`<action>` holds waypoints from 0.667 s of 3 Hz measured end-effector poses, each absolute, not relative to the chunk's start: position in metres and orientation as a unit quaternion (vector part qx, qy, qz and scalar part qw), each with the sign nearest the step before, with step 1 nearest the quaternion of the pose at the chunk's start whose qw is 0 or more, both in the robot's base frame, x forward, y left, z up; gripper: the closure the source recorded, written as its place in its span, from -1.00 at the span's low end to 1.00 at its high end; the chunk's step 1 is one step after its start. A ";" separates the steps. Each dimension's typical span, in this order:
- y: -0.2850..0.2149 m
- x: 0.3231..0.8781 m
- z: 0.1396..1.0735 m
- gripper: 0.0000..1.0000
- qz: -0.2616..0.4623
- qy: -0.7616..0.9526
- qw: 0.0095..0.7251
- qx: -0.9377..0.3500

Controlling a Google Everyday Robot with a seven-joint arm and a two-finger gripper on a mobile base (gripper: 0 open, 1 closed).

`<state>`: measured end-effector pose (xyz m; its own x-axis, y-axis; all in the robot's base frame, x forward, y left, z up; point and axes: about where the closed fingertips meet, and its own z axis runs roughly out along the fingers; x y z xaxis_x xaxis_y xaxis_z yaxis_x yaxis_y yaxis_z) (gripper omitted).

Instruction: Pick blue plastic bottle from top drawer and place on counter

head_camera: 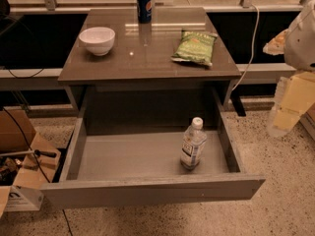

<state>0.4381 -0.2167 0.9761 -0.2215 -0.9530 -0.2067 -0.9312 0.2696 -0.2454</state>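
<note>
The blue plastic bottle [193,144], clear with a white cap and a white-and-dark label, stands upright at the right of the open top drawer [123,159]. The drawer is pulled far out below the counter [147,58]. My gripper [288,107] hangs at the right edge of the view, beyond the drawer's right side and well apart from the bottle, well above its height. It holds nothing that I can see.
On the counter stand a white bowl [97,40] at the left, a dark blue soda can [143,6] at the back and a green chip bag [195,47] at the right. Cardboard boxes [22,156] lie on the floor left of the drawer.
</note>
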 end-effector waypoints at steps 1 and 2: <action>-0.215 0.439 0.977 -1.00 -0.036 0.780 0.165 -0.603; -0.211 0.446 0.967 -1.00 -0.003 0.783 0.200 -0.588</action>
